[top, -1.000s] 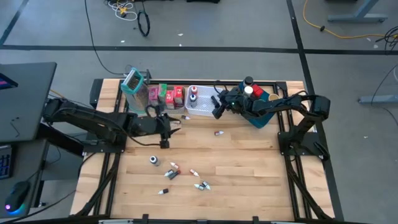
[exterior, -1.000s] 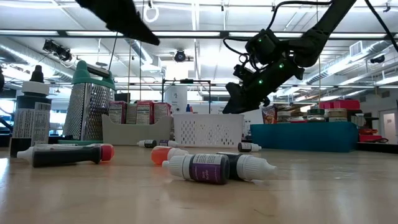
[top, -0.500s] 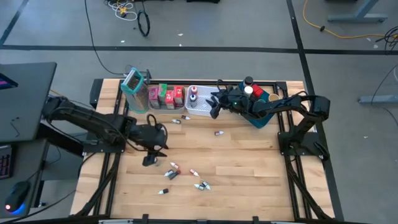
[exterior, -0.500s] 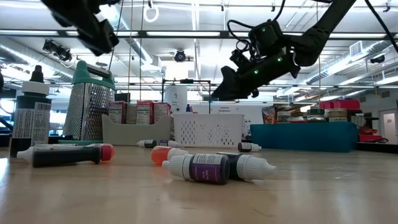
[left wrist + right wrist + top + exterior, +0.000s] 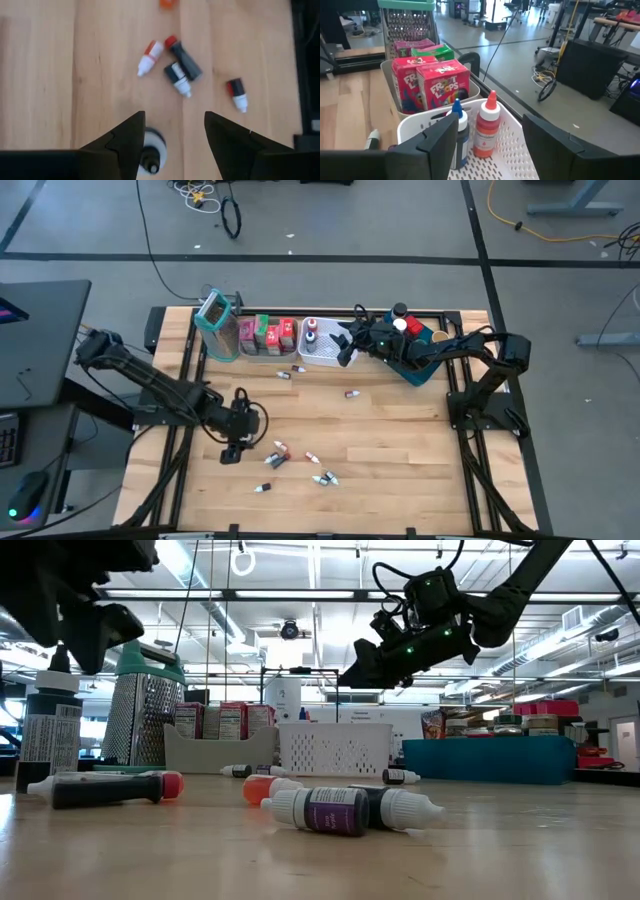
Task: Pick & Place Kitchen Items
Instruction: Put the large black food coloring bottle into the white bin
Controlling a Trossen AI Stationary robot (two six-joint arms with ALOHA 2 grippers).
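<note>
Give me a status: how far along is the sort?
Done: two small bottles stand in the white basket, and cartons sit in the clear bin. In hand: nothing. The left tool hangs open over a white-capped bottle, and the right tool hangs open, empty, above the basket. Left: about ten small bottles lie loose on the table.
</note>
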